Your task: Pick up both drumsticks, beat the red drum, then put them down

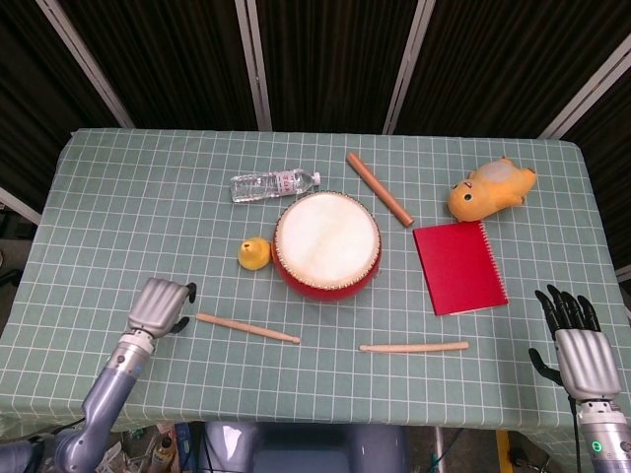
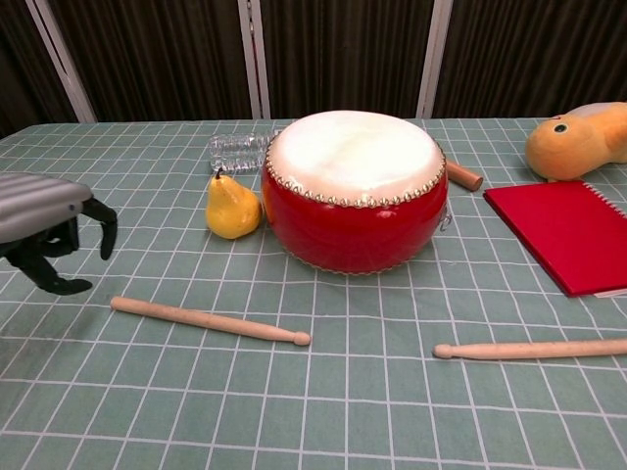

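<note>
Fingers curled downward and apart, gripping nothing, the left hand (image 1: 158, 307) hovers just beside the butt end of the left stick (image 1: 246, 328), which runs away from it toward the table's middle, tip pointing right. At the table's right edge, the right hand (image 1: 575, 345) waits with fingers spread, well apart from the right stick (image 1: 414, 347). Both sticks lie flat before the drum (image 1: 326, 244).

The tabletop (image 1: 118, 217), under a green checked cloth, carries a red drum (image 1: 326, 246) at centre, a yellow pear (image 1: 254, 254) touching its left, a water bottle (image 1: 274, 184) and wooden rod (image 1: 379, 188) farther back, a red notebook (image 1: 458, 266) and plush toy (image 1: 491, 189) right, and two drumsticks (image 1: 246, 328) (image 1: 414, 347) near.
</note>
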`<state>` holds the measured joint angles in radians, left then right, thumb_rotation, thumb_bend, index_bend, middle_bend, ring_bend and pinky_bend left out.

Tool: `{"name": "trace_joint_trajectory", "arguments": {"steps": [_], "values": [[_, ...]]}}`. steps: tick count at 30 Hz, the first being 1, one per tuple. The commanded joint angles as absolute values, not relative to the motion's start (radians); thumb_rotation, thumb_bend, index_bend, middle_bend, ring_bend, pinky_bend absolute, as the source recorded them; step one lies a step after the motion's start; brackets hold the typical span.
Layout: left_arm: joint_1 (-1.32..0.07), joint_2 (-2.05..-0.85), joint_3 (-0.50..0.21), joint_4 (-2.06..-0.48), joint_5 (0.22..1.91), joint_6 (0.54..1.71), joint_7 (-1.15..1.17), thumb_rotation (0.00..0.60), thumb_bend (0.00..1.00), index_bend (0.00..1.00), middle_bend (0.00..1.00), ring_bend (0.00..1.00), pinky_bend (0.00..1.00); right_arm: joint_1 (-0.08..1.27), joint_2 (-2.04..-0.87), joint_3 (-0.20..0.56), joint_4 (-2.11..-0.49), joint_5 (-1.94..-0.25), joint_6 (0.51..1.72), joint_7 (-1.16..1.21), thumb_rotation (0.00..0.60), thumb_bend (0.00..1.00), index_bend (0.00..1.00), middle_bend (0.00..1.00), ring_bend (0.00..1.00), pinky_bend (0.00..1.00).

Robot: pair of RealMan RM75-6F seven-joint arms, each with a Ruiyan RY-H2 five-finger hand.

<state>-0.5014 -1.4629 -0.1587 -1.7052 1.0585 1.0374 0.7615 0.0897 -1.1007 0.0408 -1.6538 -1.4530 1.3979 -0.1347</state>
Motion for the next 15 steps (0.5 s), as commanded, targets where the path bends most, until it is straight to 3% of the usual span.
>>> {"name": "trace_joint_trajectory", "arguments": {"steps": [1,15], "values": [[-0.55,-1.525,-0.163,-1.675,0.999,1.015,0.816,0.6,0.24,0.48,1.0,1.0,1.0,0.09,-1.099,0.041,-1.655,-1.452,1.396,-0.13,0.6,0.36,0.0,0.0,0.0,0.0],[-0.63,-1.652,-0.134,-1.616,0.889,1.038,0.883,0.6,0.24,0.5,1.0,1.0,1.0,0.091,-1.096,0.043,-1.66,-1.446,1.394,-0.12,0.6,0.36,0.0,0.0,0.0,0.0]]}}
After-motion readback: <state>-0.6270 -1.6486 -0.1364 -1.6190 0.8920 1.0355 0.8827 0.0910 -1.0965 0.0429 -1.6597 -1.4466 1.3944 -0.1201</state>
